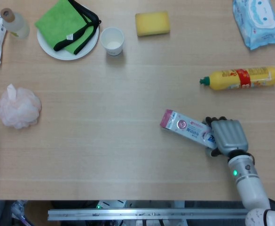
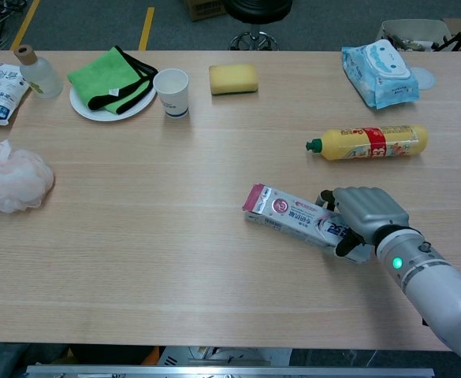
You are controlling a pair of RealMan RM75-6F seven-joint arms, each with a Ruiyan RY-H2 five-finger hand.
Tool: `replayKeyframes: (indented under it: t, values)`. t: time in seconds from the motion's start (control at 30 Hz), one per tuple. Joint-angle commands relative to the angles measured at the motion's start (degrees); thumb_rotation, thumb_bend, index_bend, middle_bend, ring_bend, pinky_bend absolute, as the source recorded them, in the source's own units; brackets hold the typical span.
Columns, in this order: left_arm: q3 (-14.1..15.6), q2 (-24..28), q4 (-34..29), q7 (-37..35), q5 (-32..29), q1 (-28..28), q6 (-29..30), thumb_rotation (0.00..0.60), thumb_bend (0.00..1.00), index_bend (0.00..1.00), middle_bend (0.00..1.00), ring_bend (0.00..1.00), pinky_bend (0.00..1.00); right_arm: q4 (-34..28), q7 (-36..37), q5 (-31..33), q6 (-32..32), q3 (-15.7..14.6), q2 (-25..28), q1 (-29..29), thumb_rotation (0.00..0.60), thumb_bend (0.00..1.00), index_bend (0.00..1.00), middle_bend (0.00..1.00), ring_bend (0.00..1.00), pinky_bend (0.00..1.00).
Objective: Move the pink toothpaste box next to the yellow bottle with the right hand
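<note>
The right hand point(image 1: 228, 136) has its fingers curled around the near end of the toothpaste box point(image 1: 186, 128), gripping it. The box lies flat and slanted on the worktop point(image 1: 104, 122), apart from the yellow bottle point(image 1: 239, 78), which lies on its side further back.
</note>
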Motion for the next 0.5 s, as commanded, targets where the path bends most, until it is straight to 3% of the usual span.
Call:
replayKeyframes:
  t: [0.03, 0.5]
  values:
    - [0.0, 0.0, 0.0, 0.0, -0.1, 0.0, 0.0, 0.600, 0.30, 0.28, 0.17, 0.21, 0.38, 0.1, 0.2, -0.3, 0.1, -0.1, 0.0, 0.0, 0.600, 0.19, 0.32, 0.40, 0.31, 0.44]
    - [-0.1, -0.1, 0.3, -0.3, -0.2, 0.0, -0.3, 0.600, 0.30, 0.28, 0.17, 0.21, 0.38, -3.1, 1.2, -2.3, -0.5, 0.7, 4.3, 1.1, 0.600, 0.21, 0.34, 0.43, 0.33, 0.46]
